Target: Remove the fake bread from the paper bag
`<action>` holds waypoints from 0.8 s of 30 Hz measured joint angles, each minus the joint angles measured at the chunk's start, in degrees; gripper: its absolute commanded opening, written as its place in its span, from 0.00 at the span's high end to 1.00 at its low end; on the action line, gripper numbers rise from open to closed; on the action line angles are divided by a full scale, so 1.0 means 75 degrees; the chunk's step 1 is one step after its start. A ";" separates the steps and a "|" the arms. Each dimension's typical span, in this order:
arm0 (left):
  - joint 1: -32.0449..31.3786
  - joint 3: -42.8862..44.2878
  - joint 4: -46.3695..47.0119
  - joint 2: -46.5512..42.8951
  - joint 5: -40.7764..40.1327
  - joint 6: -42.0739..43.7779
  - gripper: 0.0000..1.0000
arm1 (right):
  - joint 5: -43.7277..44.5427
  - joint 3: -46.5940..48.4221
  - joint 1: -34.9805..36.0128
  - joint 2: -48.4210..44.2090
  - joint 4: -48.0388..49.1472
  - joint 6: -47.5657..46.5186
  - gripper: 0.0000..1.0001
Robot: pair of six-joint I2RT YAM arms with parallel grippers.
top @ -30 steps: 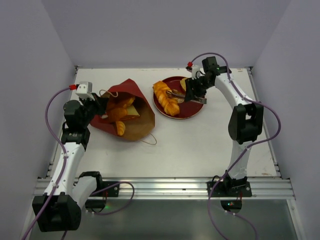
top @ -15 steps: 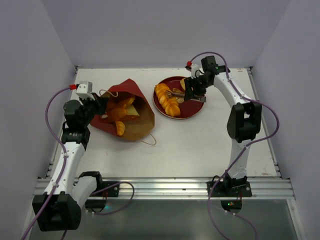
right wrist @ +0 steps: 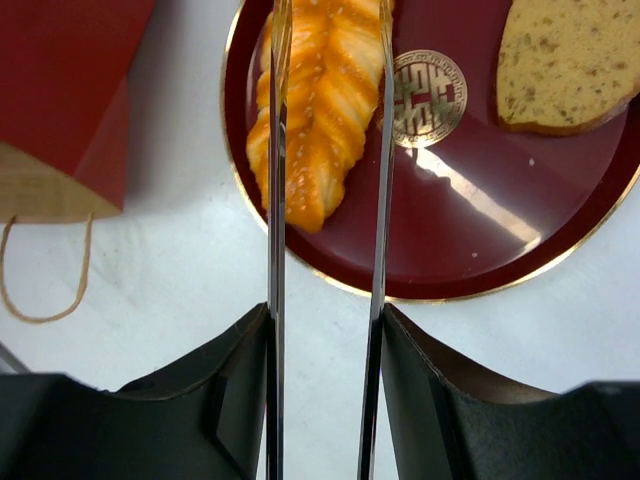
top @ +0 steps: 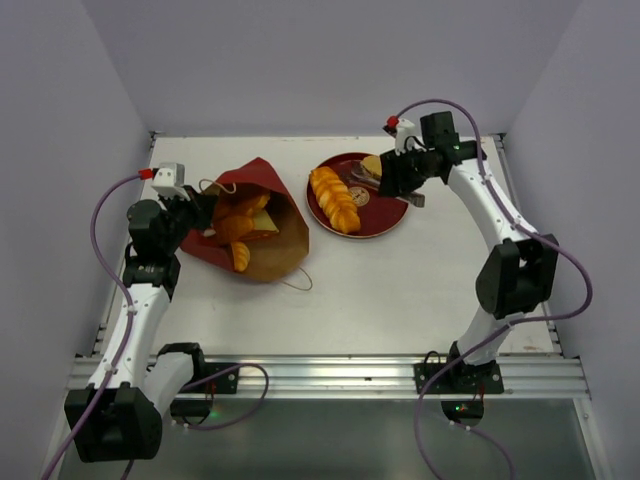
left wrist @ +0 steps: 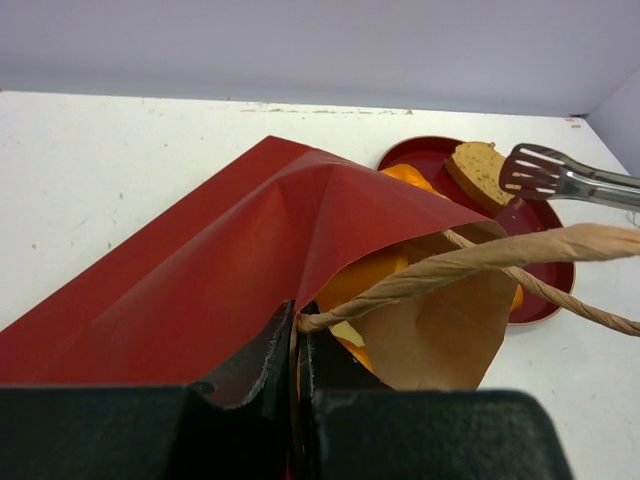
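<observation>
Top view – paper bag: lies on its side at the left of the desk, mouth open toward the middle.
Top view – left inside: several orange breads sit in the mouth, none of them out on the desk.
Top view – already out: a braided loaf and a seeded slice lie on the dark red plate, just right of the bag.
Left wrist – left fingers: pressed together on the bag's upper edge, right where the cord handle comes off, holding the mouth up.
Left wrist – inside: orange shows under the lifted red flap (how many pieces, I cannot tell).
Right wrist – right fingers: pinching a pair of metal tongs by their two arms.
Right wrist – tongs: the blades stand apart over the plate, one crossing the loaf, nothing between them.
Progress: I judge it partly done, two pieces out.
Remaining: the breads in the bag, which the tongs must reach into the mouth to fetch.
</observation>
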 measured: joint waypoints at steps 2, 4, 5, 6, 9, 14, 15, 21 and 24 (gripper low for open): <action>0.0000 0.0000 0.0017 0.0012 0.0023 -0.0012 0.92 | -0.0146 -0.0329 0.0012 -0.0449 0.0076 -0.0029 0.53; 0.0000 0.0000 0.0061 0.0044 0.0044 -0.0052 0.92 | -0.0367 -0.0772 0.0047 -0.0994 0.0117 -0.0090 0.54; 0.0000 0.0000 0.0082 0.0067 0.0058 -0.0055 0.92 | -0.0498 -0.1014 0.0087 -0.1297 0.0143 -0.0152 0.55; 0.0000 0.0000 0.0102 0.0087 0.0061 -0.0061 0.92 | -0.0615 -0.1250 0.0143 -0.1603 0.0143 -0.0221 0.55; 0.0000 0.0000 0.0117 0.0134 0.0067 -0.0114 0.92 | -0.0968 -0.1807 0.0356 -0.2492 0.0117 -0.0414 0.56; 0.0012 0.0003 0.0210 0.0289 0.0122 -0.0318 0.92 | -0.1652 -0.2078 0.0833 -0.3547 0.0020 -0.0702 0.57; 0.0012 0.0017 0.0221 0.0344 0.0128 -0.0370 0.92 | -0.1699 -0.2119 0.1037 -0.3704 0.0012 -0.0752 0.57; 0.0012 0.0219 0.0245 0.0659 0.0178 -0.0624 0.92 | -0.2060 -0.2261 0.2693 -0.3920 -0.0087 -0.0705 0.58; 0.0012 0.0283 0.0245 0.0740 0.0187 -0.0723 0.92 | -0.2049 -0.2206 0.3235 -0.3488 -0.0032 -0.0472 0.59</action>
